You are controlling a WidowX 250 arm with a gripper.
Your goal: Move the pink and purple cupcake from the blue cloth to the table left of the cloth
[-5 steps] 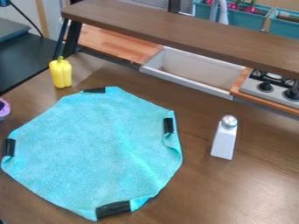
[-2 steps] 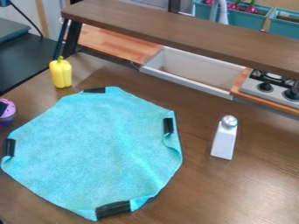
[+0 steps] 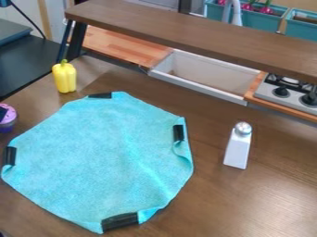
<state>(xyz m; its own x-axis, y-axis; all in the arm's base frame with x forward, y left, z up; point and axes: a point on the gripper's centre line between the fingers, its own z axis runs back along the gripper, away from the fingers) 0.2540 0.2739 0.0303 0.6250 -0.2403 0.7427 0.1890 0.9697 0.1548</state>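
Note:
A turquoise cloth (image 3: 105, 159) lies spread on the brown table, its outline many-sided, with black strips at several edges. Behind its upper left edge a yellow bell pepper (image 3: 64, 77) stands upright. To the right of the cloth, apart from it, is a white tapered shaker (image 3: 238, 146) with a silvery top. A purple rounded object (image 3: 9, 121) is cut off by the left edge of the view, with a small dark piece over its upper left; I cannot tell what that piece is.
A raised brown shelf (image 3: 186, 31) crosses the back on a black support. Behind and below it are a light wooden counter (image 3: 121, 45), a white sink basin (image 3: 204, 78) and a stove (image 3: 288, 92). Teal planters (image 3: 257, 21) stand at the top right.
The purple object has shifted right, further into view at the left edge, and the dark piece over it has appeared. The cloth, pepper and shaker have kept their places.

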